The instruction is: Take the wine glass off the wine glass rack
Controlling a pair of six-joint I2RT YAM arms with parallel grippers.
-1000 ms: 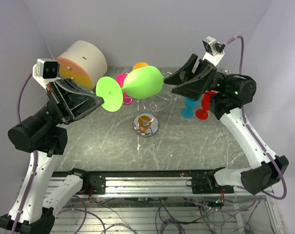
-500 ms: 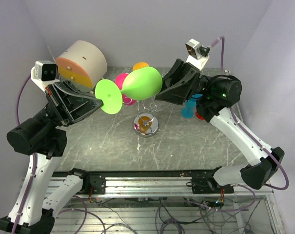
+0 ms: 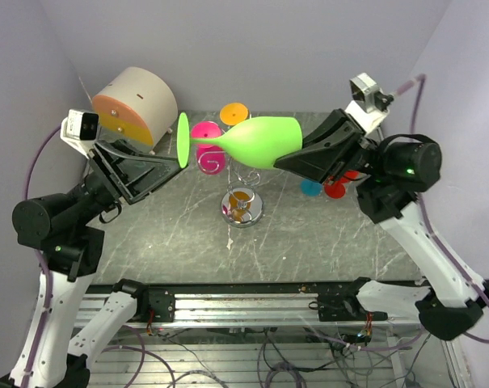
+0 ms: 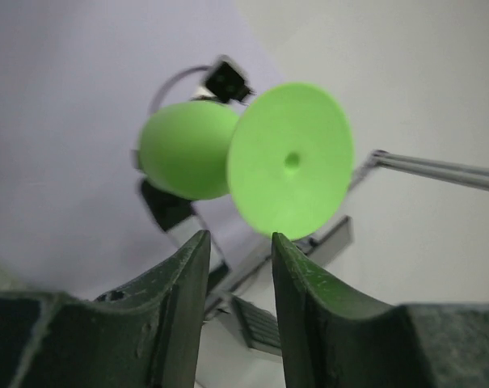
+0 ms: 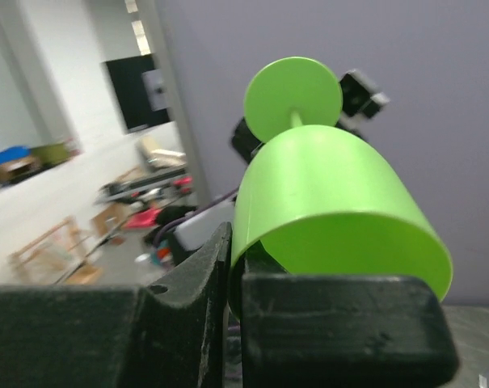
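A lime-green wine glass (image 3: 256,141) lies level in the air above the wine glass rack (image 3: 256,212), a wire stand on a round chrome base. My right gripper (image 3: 283,158) is shut on the rim of its bowl, one finger inside and one outside, as the right wrist view shows with the wine glass (image 5: 333,202) filling the right gripper (image 5: 236,250). My left gripper (image 3: 171,166) stands open just left of the glass's round foot and apart from it. In the left wrist view the wine glass's foot (image 4: 291,170) floats beyond the left gripper (image 4: 238,242).
A pink glass (image 3: 205,153) and an orange foot (image 3: 233,113) hang on the rack. Blue (image 3: 311,187) and red (image 3: 337,189) glass feet show under the right arm. A beige drum (image 3: 135,99) stands at the back left.
My right gripper closed on the bowl's rim. My left gripper opened and let go of the foot. The glass swung level and shifted right.
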